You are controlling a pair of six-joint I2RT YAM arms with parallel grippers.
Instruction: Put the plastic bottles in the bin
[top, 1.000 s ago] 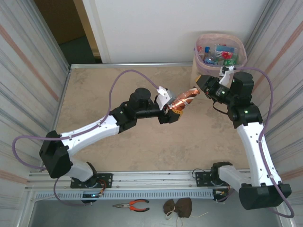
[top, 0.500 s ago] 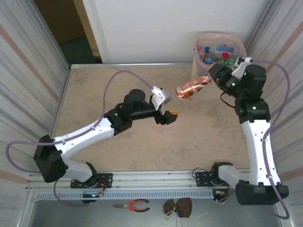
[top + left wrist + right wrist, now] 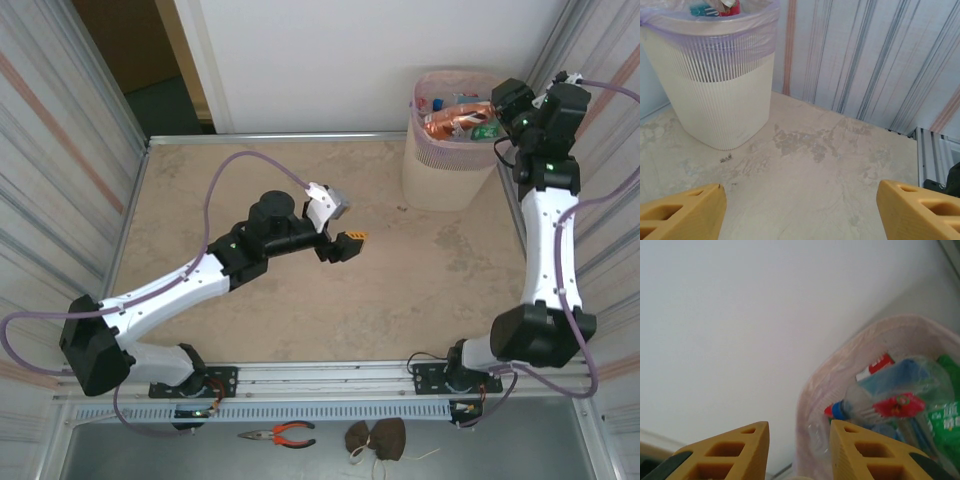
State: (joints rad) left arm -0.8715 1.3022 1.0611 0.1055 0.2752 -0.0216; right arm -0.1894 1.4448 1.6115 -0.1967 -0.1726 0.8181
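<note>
One brownish bottle (image 3: 450, 121) near-level over bin (image 3: 440, 182), pointing left from right pincer (image 3: 492, 109)

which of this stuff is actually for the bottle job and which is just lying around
For the job: the bin, the bottles in it, the brownish bottle at its rim.
Lying about: the orange-handled pliers, the brown lump beside them.

Bolted to the aluminium rail (image 3: 330, 372) by black bases (image 3: 190, 380), the left arm (image 3: 180, 285) and right arm (image 3: 545, 250) are white shells joined by black housings, each trailing a lilac cable (image 3: 250, 155). The left gripper (image 3: 800, 195) and right gripper (image 3: 799, 426) have mustard-yellow fingers (image 3: 680, 212) with rectangular cut-outs.
</note>
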